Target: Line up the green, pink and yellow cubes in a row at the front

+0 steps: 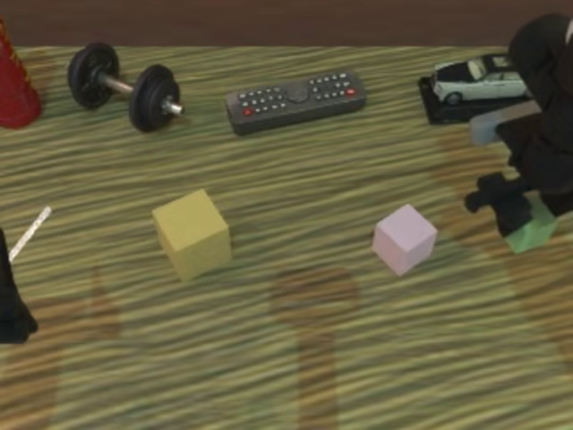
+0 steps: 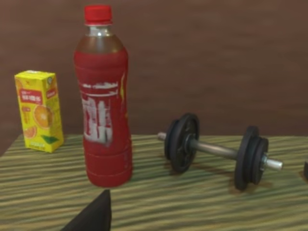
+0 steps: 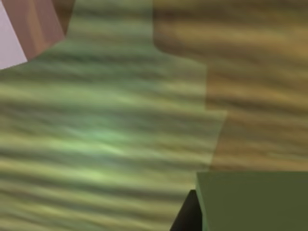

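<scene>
One cube, the green cube (image 1: 535,233), sits gripped between the right arm's fingers (image 1: 519,218) at the counter's (image 1: 295,358) right edge; the pink cube (image 1: 405,237) lies just leftward, the yellow cube (image 1: 192,233) farther left.

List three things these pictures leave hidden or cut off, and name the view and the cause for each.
1. Green cube: top view, mostly covered by the right end effector.
2. Pink cube: right wrist view, cut off by the edge.
3. Red bottle: top view, cut off at the left edge.
</scene>
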{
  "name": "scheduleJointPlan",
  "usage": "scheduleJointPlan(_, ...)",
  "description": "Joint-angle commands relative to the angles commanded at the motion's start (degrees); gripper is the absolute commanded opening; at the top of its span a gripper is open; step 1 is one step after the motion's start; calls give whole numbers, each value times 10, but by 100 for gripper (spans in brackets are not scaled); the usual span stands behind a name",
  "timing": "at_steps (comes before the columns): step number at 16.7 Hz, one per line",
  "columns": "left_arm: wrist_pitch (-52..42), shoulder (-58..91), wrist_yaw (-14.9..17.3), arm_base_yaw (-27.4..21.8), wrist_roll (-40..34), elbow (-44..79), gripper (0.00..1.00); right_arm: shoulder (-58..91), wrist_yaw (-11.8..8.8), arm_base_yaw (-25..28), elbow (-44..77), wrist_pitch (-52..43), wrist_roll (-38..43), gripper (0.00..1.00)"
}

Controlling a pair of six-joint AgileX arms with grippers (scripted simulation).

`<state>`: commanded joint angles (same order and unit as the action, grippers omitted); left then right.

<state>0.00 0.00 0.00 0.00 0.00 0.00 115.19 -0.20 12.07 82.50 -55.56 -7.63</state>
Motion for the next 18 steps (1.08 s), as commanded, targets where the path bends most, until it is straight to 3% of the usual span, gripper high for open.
scheduleJointPlan(5,0,0,0,0,0,0,100,-15,4,70,-12,-8,117,0)
scheduleJointPlan(13,0,0,0,0,0,0,100,-68,13,237,-61,-21,416,0)
scheduleJointPlan(18,0,0,0,0,0,0,100,-91,17,281,-74,-19,483,0)
